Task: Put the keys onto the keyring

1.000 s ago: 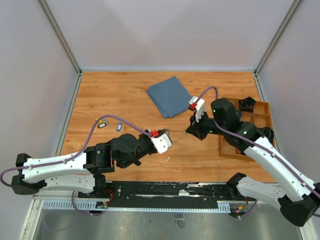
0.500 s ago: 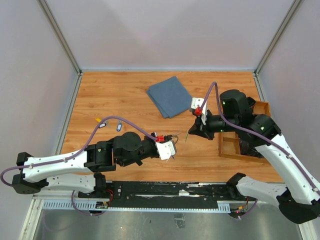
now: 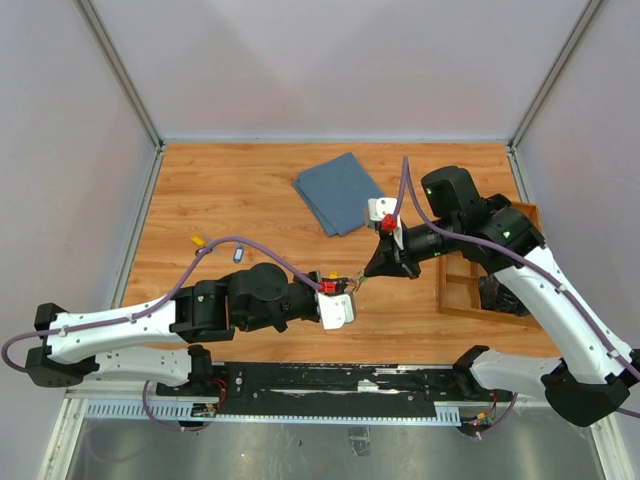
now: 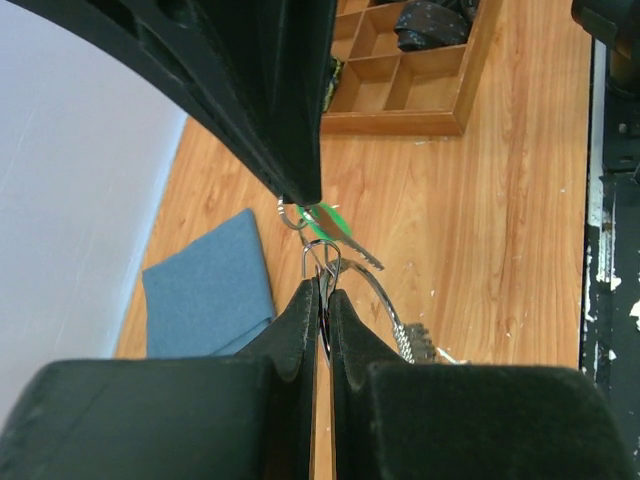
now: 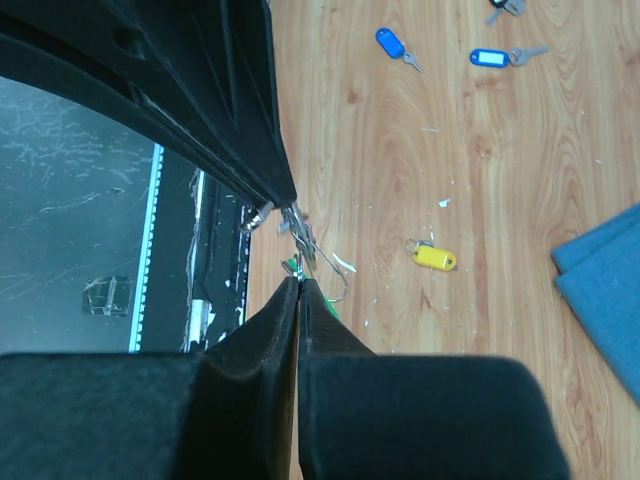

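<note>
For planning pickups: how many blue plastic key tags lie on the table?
2, right wrist view: one blue plastic key tag, second blue tag beside it. More may be hidden.

The white-and-black left arm (image 3: pixel 140 335) lies low across the lower left of the top view, reaching right toward the centre; its black two-finger left gripper (image 3: pixel 350 287) points up and right, jaws pressed together; the white-and-black right arm (image 3: pixel 565 315) climbs from the lower right corner, folds at the right of centre and stretches left; its black two-finger right gripper (image 3: pixel 373 270) angles down-left, jaws likewise closed; the two tips almost meet at mid-frame.
</note>
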